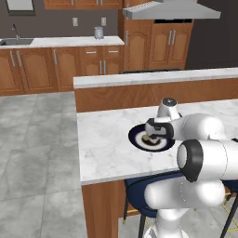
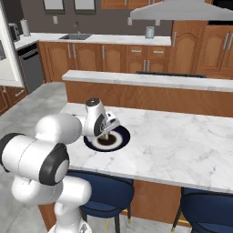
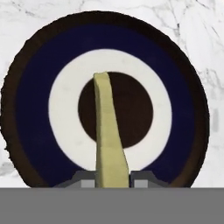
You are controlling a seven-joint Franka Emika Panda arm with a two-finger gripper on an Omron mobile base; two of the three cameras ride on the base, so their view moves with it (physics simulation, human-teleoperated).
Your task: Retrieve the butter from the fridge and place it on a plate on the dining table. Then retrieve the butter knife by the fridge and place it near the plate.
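Dining table: wide white marble slab with brown wooden sides [image 1: 107, 144] [image 2: 182, 141] [image 3: 192, 26], carrying the plate about midway between its front and far edges; landmark for all below.
Raised counter: white-topped ledge on a wooden wall [image 1: 153, 76] [image 2: 150, 79], just behind the dining table's far edge.
Wall cabinets: brown wooden doors under a white counter with a sink [image 1: 42, 65] [image 2: 113, 57], well beyond the dining table, across the grey tiled floor.
Range hood: grey metal canopy [image 1: 169, 10] [image 2: 182, 11], high above and behind the dining table.
Stools: dark blue padded seats [image 1: 139, 190] [image 2: 107, 193], tucked under the dining table's front edge.
Arm: white with dark joints, reaching from the front edge over the dining table.
Plate: round, dark navy, white ring around a dark centre [image 1: 139, 139] [image 2: 120, 139] [image 3: 35, 109], flat on the dining table, directly beneath the hand.
Gripper: two small dark fingers [image 1: 152, 137] [image 2: 105, 134] [image 3: 112, 180], pointing down over the plate's middle, closed tight on the butter.
Butter: small slim yellowish-tan stick [image 3: 107, 131], clamped at one end between the fingers, above the dining table, far end reaching toward the plate's dark centre; contact with the plate not discernible.
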